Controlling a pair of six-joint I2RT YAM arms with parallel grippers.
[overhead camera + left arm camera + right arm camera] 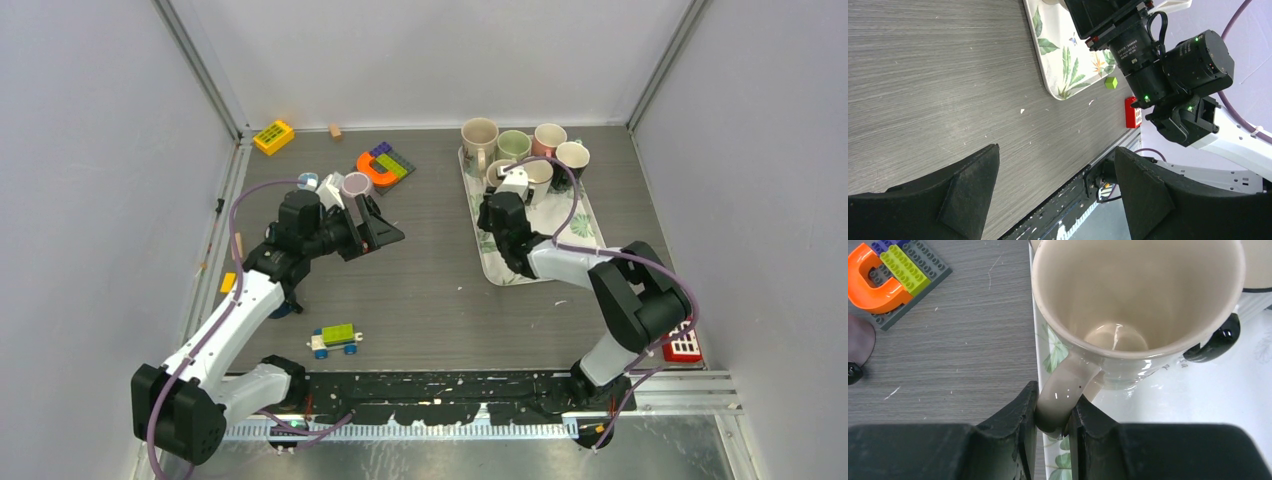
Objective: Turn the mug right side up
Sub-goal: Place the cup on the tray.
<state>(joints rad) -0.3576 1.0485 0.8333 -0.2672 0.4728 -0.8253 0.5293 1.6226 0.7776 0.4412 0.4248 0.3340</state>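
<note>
Overhead, the right gripper point(508, 180) holds a cream mug point(497, 172) at the left edge of the leaf-printed tray point(500, 262), among other upright mugs point(514, 143).
Left wrist view: the left gripper point(1055, 165), its black wedge-shaped fingers wide apart and empty, hangs above the grey wood-grain worktop point(938, 75). Right wrist view: narrow jaws pinch the glossy ceramic mug's looped handle point(1063, 395); its round, empty mouth faces the camera.
</note>
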